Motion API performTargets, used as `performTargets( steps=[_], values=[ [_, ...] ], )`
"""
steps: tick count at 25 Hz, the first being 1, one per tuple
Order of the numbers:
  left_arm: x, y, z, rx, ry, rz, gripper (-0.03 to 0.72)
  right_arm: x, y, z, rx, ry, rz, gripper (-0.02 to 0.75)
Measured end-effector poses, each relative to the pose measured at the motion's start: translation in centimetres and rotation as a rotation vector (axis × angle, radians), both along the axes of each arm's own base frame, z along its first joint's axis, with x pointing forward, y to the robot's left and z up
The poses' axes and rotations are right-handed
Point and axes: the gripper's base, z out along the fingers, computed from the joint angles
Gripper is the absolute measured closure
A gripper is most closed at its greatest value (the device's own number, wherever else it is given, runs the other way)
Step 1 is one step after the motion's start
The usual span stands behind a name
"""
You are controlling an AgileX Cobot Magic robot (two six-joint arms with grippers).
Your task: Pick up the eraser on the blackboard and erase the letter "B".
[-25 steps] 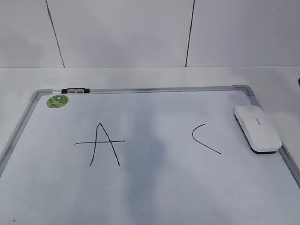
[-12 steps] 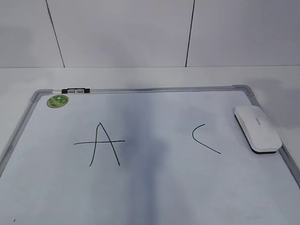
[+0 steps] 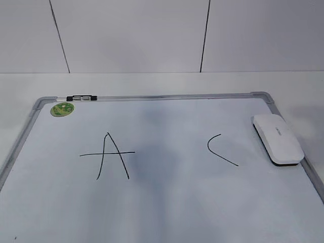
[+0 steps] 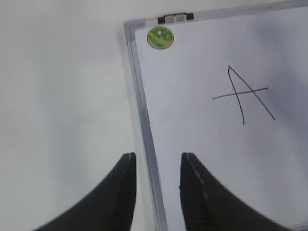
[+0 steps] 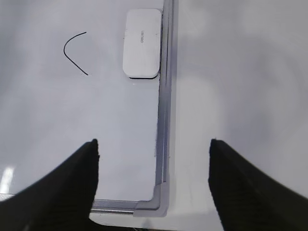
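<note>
The board is a white dry-erase board with a silver frame, lying flat. The white eraser lies on it by the right frame, and also shows in the right wrist view. A black "A" is on the left and an open "C" on the right. No letter "B" shows; the board between them is bare with a faint grey shade. My left gripper is open and empty above the board's left frame. My right gripper is wide open and empty above the board's near right corner, well short of the eraser. Neither gripper shows in the exterior view.
A round green sticker and a small black-and-clear clip sit at the board's far left corner. White table surrounds the board. A white tiled wall stands behind.
The grey shadow down the middle of the board has faded and shrunk. A dark edge at the far right of the exterior view has gone. Eraser and letters have not moved.
</note>
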Motion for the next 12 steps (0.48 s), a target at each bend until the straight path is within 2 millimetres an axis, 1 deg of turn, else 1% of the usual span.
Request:
performTargets(
  steps=[6, 9, 12],
  values=[
    [-4.7, 0.1, -2.0, -0.001, -0.043, 0.0, 0.454, -2.5, -0.5, -1.4, -0.016, -0.042, -0.01, 0.168],
    [-6.5, 0.1, -3.2, -0.001, -0.058, -0.002, 0.454, -3.2, -0.6, -2.5, -0.016, -0.041, -0.01, 0.168],
    [-7.9, 0.2, -4.8, -0.001, -0.059, -0.002, 0.454, -4.0, -0.6, -3.6, -0.016, -0.039, -0.01, 0.168]
  ],
)
